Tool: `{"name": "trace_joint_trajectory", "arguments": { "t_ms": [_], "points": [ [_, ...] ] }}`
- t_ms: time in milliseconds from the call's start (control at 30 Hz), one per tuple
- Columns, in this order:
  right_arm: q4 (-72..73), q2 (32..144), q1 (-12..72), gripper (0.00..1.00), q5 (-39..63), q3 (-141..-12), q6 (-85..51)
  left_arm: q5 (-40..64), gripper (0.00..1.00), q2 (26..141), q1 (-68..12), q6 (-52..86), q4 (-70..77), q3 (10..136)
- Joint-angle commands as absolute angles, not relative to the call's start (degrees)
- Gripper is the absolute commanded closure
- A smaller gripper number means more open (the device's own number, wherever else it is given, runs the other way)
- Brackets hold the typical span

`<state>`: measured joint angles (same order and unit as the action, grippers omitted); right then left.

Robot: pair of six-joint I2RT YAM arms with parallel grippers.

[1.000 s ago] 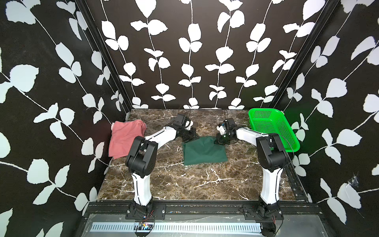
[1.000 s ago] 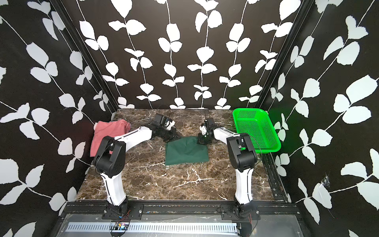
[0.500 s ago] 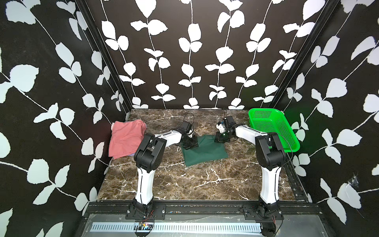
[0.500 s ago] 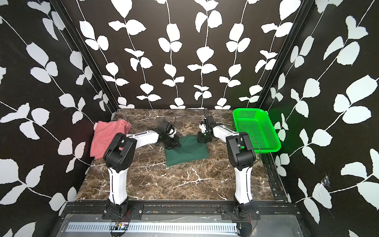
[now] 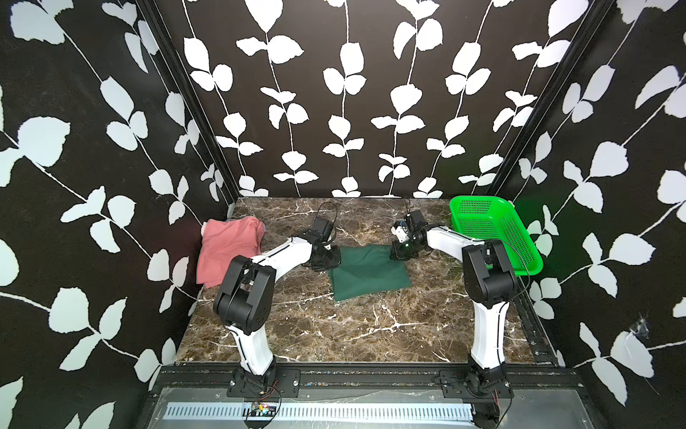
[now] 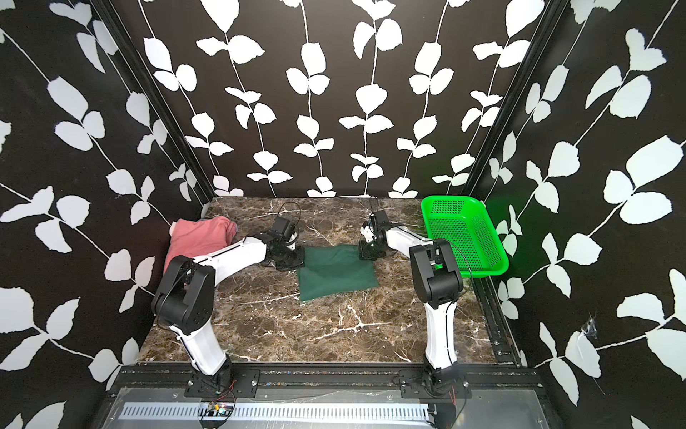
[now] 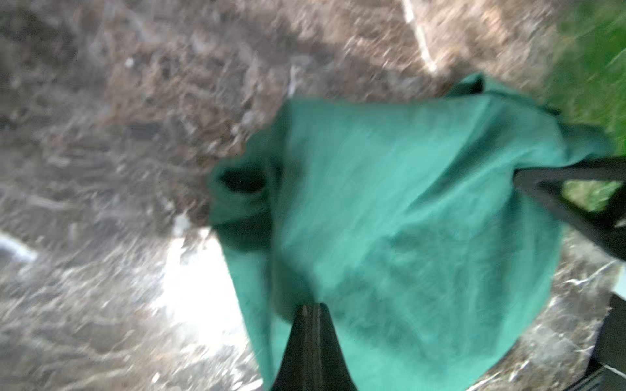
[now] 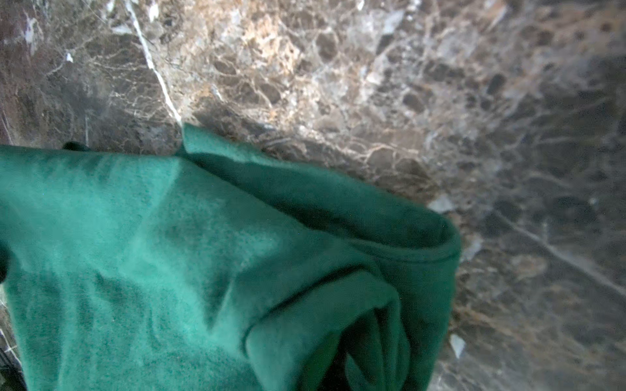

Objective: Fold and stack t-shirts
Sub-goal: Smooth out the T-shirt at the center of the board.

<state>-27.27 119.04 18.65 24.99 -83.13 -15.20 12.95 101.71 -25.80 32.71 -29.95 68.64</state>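
Jaws of left gripper shut and empty, those of right gripper pinched shut on a far corner of the folded dark green t-shirt, flat mid-table on marble top; pink t-shirt heaped at left edge.

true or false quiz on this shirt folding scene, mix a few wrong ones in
1. The dark green t-shirt lies on the marble table. True.
2. The pink t-shirt sits in the green basket. False: it lies at the table's left edge, outside the basket.
3. The left gripper and right gripper are at the dark green t-shirt's far corners. True.
4. The pink t-shirt is stacked on the dark green t-shirt. False: they lie apart.
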Motion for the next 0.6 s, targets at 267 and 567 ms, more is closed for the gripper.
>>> {"name": "trace_joint_trajectory", "arguments": {
  "t_ms": [267,567],
  "points": [
    [-23.4,96.9,26.5,1.00,23.2,-59.6,-28.0,22.0,0.90,79.0,-28.6,41.5,-33.1,65.3],
    [-15.9,90.9,34.8,1.00,21.1,-52.4,-38.4,19.1,0.45,54.6,-31.0,56.0,-34.5,47.5]
  ]
}}
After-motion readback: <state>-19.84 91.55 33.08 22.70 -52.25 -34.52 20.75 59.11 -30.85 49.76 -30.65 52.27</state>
